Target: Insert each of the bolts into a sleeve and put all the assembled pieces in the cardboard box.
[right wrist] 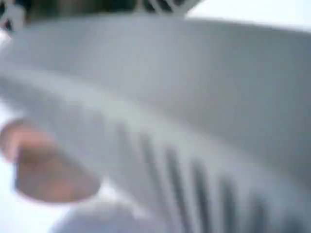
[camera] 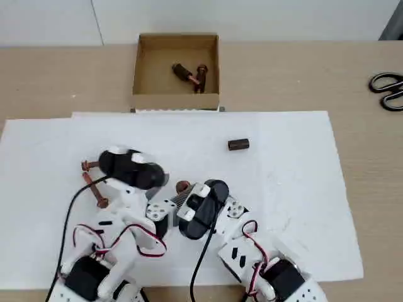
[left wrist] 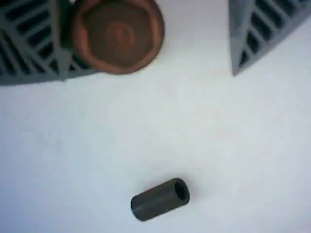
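Observation:
My left gripper [left wrist: 153, 73] stands open just above the white paper, and the hex head of a copper bolt [left wrist: 116, 36] rests against one of its ribbed fingers [left wrist: 29, 43]. Beyond its fingertips a dark sleeve [left wrist: 160, 199] lies on its side. From above, that bolt head [camera: 182, 186] shows between the two arms' wrists, with the sleeve [camera: 238, 145] farther off to the right. Two more bolts [camera: 94, 189] lie on the paper at the left. In the right wrist view a blurred coppery shape [right wrist: 48, 174] sits beside a ribbed grey surface [right wrist: 194, 145].
The cardboard box [camera: 141, 69] stands at the back centre with two assembled pieces [camera: 192, 74] inside. White paper [camera: 283, 189] covers the work area. Scissors [camera: 387, 91] lie on the table at the far right. Cables trail from both arms near the front edge.

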